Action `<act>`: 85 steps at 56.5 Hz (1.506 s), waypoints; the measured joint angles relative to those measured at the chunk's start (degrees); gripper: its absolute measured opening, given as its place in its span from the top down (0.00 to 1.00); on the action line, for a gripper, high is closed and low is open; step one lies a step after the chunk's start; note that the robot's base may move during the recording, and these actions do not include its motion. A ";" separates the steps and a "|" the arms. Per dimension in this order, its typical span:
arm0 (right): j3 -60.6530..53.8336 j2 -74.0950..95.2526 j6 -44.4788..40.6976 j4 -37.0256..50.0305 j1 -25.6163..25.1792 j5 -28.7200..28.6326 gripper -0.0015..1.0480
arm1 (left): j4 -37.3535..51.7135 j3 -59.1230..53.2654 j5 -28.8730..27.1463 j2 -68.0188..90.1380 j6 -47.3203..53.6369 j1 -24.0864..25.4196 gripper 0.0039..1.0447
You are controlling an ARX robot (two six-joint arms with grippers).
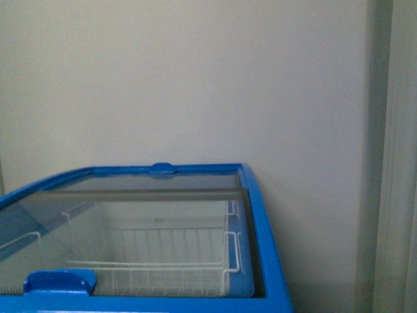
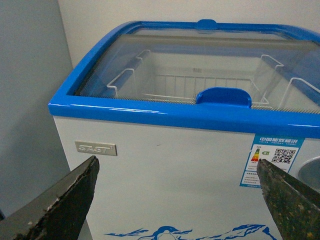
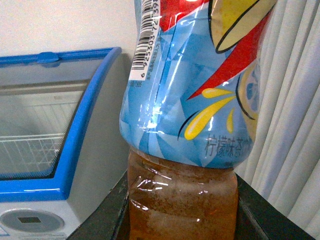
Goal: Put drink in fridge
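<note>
The fridge (image 1: 262, 235) is a white chest with a blue top rim. Its white wire basket (image 1: 163, 261) shows through the glass lid (image 1: 143, 194). Neither gripper is in the front view. In the left wrist view my left gripper (image 2: 177, 162) is open, its dark fingers (image 2: 65, 200) spread wide in front of the fridge's white front (image 2: 165, 125), empty and not touching it. My right gripper (image 3: 182, 210) is shut on the drink (image 3: 190, 100), a plastic bottle with reddish-brown contents and a light blue label. It is held upright beside the fridge's blue rim (image 3: 80, 125), and its cap is out of view.
A blue lid handle (image 2: 223, 96) sits at the fridge's front edge. A grey panel (image 2: 30, 100) stands close by one side of the fridge. Pale curtains (image 3: 295, 125) hang on the other side, and a plain wall (image 1: 195, 78) is behind. An oval grey plate with a dark slot sits on the fridge's front, just under the blue rim.
</note>
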 joint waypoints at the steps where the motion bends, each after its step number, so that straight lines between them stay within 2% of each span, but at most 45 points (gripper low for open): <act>1: 0.00 0.00 0.00 0.00 0.00 0.00 0.63 | 0.00 0.00 0.00 0.00 0.00 0.00 0.08; 5: 0.00 0.00 0.00 0.00 0.00 -0.02 0.63 | 0.00 0.00 0.00 0.00 0.00 0.00 0.08; 7: 0.00 0.00 0.00 0.00 0.00 -0.02 0.63 | -1.07 0.33 2.14 0.68 -1.31 0.66 0.08; 9: 0.00 0.00 0.02 0.00 0.00 0.02 0.63 | -2.27 1.31 8.52 3.45 -3.65 3.21 0.08; 12: 0.00 0.00 0.02 0.00 -0.02 0.02 0.63 | 0.17 1.99 14.93 8.37 -4.94 6.58 0.08; 15: -0.02 0.00 -0.02 0.00 0.02 -0.13 0.63 | 7.28 2.84 23.82 16.92 -4.96 11.98 0.08; 21: -0.02 0.00 0.00 0.00 0.04 -0.07 0.63 | 22.34 6.05 36.11 32.54 -0.37 18.60 0.08; 26: -0.02 0.00 0.00 0.00 0.04 -0.02 0.63 | 35.17 11.58 46.64 48.00 8.72 22.05 0.08; 28: -0.02 0.00 0.00 0.00 0.04 -0.02 0.63 | 37.20 13.66 49.00 52.11 11.87 22.67 0.08; 35: -0.02 0.00 0.00 0.00 0.04 -0.02 0.63 | 34.03 22.25 60.67 64.26 25.81 23.56 0.08; 39: -0.02 0.00 0.00 0.00 0.04 -0.02 0.63 | 25.66 27.56 67.12 68.30 35.08 23.52 0.08; 45: -0.02 0.00 0.00 0.00 0.04 -0.02 0.63 | 10.75 35.41 67.82 72.30 49.16 22.03 0.08; 51: -0.02 0.00 0.00 0.00 0.04 -0.02 0.63 | -2.16 43.19 65.61 77.35 66.20 19.12 0.08; 57: -0.02 0.00 0.00 0.00 0.04 -0.02 0.63 | -11.98 50.84 62.34 82.55 79.14 16.76 0.08; 70: -0.02 0.00 0.00 0.00 0.04 -0.02 0.63 | -12.85 58.10 56.96 90.05 87.41 13.79 0.08; 85: -0.02 0.00 0.00 0.00 0.04 -0.02 0.63 | -10.56 60.57 54.64 94.82 88.67 10.58 0.08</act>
